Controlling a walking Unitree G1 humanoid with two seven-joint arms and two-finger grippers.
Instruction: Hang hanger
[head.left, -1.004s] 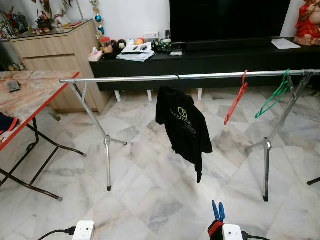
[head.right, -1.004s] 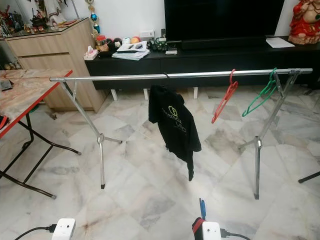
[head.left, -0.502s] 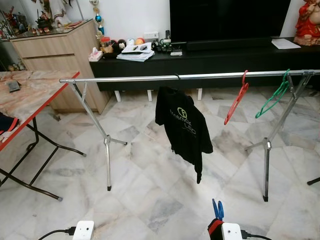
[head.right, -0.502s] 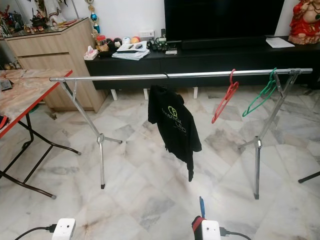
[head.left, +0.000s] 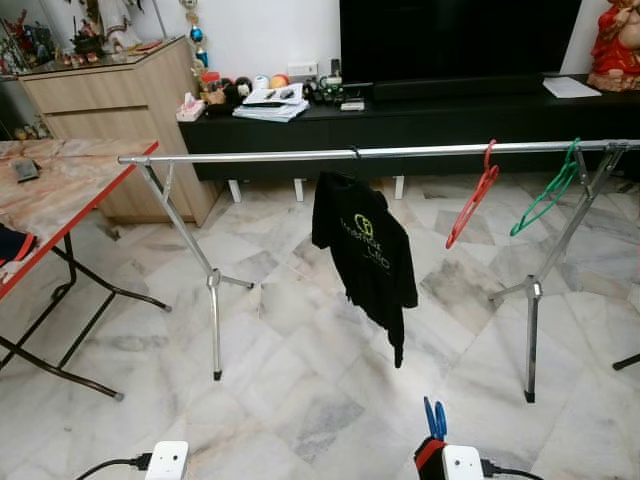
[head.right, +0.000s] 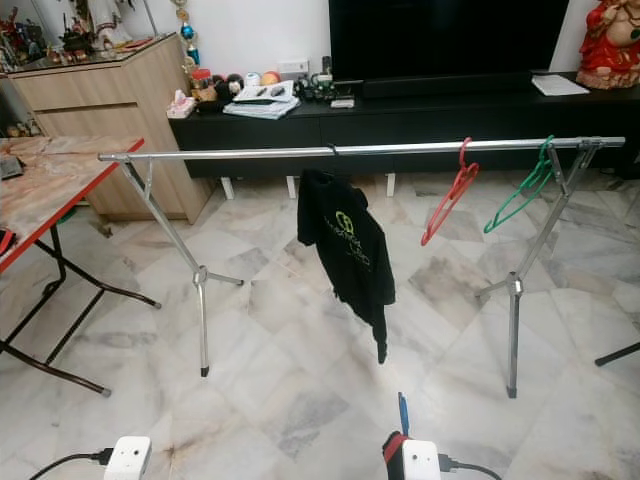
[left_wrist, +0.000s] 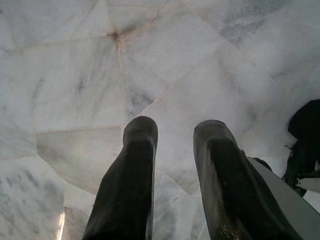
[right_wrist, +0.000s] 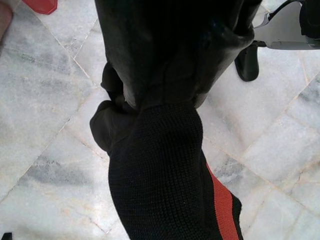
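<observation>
Standing back: we face the long chrome clothes rail on splayed legs (head.left: 250, 156), well apart from it, both arms low at our sides.
Rail load: a black T-shirt with a pale green logo (head.left: 366, 248) hangs near the middle; a bare red plastic hanger (head.left: 472, 195) and a bare green plastic hanger (head.left: 545, 192) sit toward the right end, each hooked over the bar and swung askew.
Right gripper (right_wrist: 165, 95): its fingers are clenched on a black knitted garment with a red stripe (right_wrist: 165, 175), which droops toward the white marble floor (right_wrist: 45, 125). We judge the low carry keeps the cloth clear while we wait.
Blue piece: a blue plastic tip (head.left: 435, 418) pokes up by our right wrist, likely part of a hanger, though we cannot tell.
Left gripper (left_wrist: 172, 145): fingers released and parted, nothing between them, pointing at bare marble, presumably free to steady the load.
Left side: a red-edged folding table with a marbled top (head.left: 60, 190) stands near the rail's left end.
Next call: the open bar between shirt and left end looks like the roomiest spot to hook on.
</observation>
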